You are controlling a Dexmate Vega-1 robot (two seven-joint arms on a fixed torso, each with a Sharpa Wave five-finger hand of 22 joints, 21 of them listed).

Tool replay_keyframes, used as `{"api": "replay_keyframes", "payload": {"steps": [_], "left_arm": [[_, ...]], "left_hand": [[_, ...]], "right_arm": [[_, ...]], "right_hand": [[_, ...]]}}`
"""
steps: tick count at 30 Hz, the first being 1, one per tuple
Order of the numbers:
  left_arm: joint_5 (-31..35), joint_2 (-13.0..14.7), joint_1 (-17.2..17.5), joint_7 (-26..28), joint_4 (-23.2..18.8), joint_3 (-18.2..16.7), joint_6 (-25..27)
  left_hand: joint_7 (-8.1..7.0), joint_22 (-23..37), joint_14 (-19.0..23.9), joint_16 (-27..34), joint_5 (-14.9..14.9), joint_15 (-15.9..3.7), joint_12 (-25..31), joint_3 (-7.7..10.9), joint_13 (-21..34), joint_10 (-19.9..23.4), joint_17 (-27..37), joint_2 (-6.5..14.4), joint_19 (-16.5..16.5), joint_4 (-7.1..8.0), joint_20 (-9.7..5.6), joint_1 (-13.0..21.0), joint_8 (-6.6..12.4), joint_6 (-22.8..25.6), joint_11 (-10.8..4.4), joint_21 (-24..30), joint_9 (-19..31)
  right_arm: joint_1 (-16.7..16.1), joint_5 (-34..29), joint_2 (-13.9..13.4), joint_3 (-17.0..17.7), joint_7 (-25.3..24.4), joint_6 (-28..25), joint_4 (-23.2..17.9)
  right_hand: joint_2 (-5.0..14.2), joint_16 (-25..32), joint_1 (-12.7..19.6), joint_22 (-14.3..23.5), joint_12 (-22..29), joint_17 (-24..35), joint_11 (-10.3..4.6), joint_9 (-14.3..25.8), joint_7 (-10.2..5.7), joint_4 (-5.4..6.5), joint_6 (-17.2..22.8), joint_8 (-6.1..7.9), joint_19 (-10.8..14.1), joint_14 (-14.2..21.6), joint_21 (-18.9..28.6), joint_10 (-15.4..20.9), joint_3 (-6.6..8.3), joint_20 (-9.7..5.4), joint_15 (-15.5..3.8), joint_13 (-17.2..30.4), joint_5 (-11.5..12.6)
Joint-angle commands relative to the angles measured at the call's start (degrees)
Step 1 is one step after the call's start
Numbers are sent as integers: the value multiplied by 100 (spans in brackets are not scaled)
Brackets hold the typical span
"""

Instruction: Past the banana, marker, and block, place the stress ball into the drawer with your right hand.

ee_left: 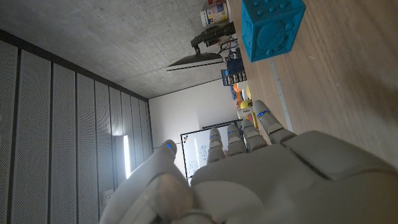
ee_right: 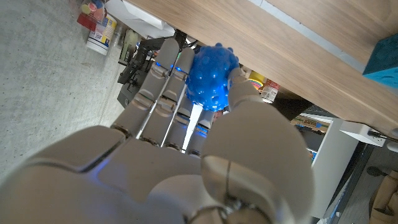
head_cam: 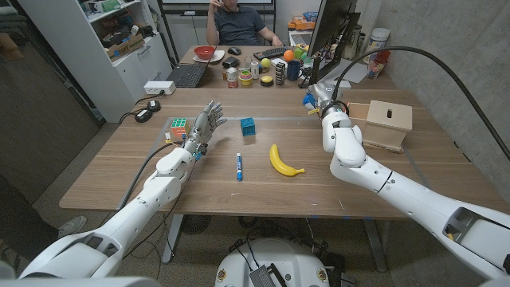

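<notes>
A: So where is the stress ball (ee_right: 211, 78)?

B: Held in the right hand (head_cam: 317, 97), upper right of centre in the head view, above the counter (head_cam: 143, 171). In the right wrist view it is a blue knobbly ball pinched between the thumb and the fingers (ee_right: 163, 81).

A: Which way does it point?

B: It looks round, so I can make out no long axis or heading.

A: And the drawer?

B: A pale wooden box (head_cam: 384, 124) with a dark slot sits just right of that hand, near the counter's right edge. Whether a drawer is pulled out, I cannot tell.

A: What lies around it?

B: The banana (head_cam: 283, 162) lies at centre, long axis running from upper left to lower right, its stem end at the lower right. The marker (head_cam: 238, 166) lies left of it, nearly straight up and down the frame. The blue block (head_cam: 249, 127) stands above the marker.

A: The other hand?

B: The left hand (head_cam: 205, 124) is empty, fingers spread and reaching up, left of the block. A colour cube (head_cam: 178, 127) sits just left of it.
</notes>
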Motion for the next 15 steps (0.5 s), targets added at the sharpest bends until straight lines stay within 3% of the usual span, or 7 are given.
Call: {"api": "replay_keyframes", "payload": {"steps": [1,15], "left_arm": [[-38,27,55,-35,-40,-13,31],[-87,72,124,-86,-115,-48,8]], "left_hand": [[-24,35,17,25,18,51,33,-26,25,22,19,2,3,-1,42,-36,30,2,20,-7,16],[-24,35,18,26,23,49,34,-36,25,24,19,1,0,-2,46,-40,30,5,17,-18,16]], "right_arm": [[236,-340,81,-174,-35,-373,335],[608,-745,59,-387,668,-744,563]], "right_hand": [[238,-25,315,32,26,13,14,432,614,-6,836,434,-23,-117,-8,79,-15,-813,-583,29,33],[257,-50,420,42,-17,2,33,432,647,-21,915,493,-86,-182,-10,42,-31,-813,-573,39,24]]}}
